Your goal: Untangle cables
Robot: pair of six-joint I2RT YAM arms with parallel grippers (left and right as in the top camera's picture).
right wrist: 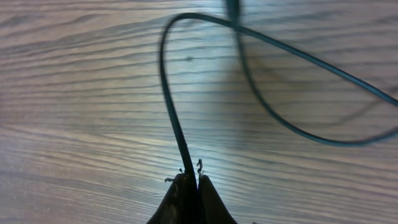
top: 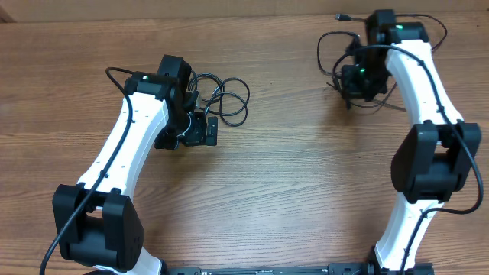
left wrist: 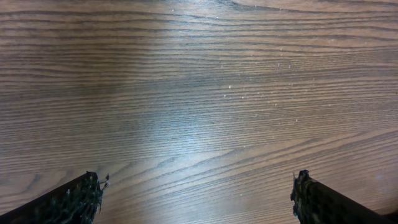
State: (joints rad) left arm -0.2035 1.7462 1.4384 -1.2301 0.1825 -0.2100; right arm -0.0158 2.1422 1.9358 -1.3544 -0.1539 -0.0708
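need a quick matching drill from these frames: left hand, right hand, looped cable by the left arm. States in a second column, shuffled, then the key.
Things:
1. left hand
2. right hand
3. looped cable

States:
A. pinched shut on a thin cable
B. lying in loops on the table, not held
C. open, holding nothing

Pairs: 1-C; 2-A; 3-B
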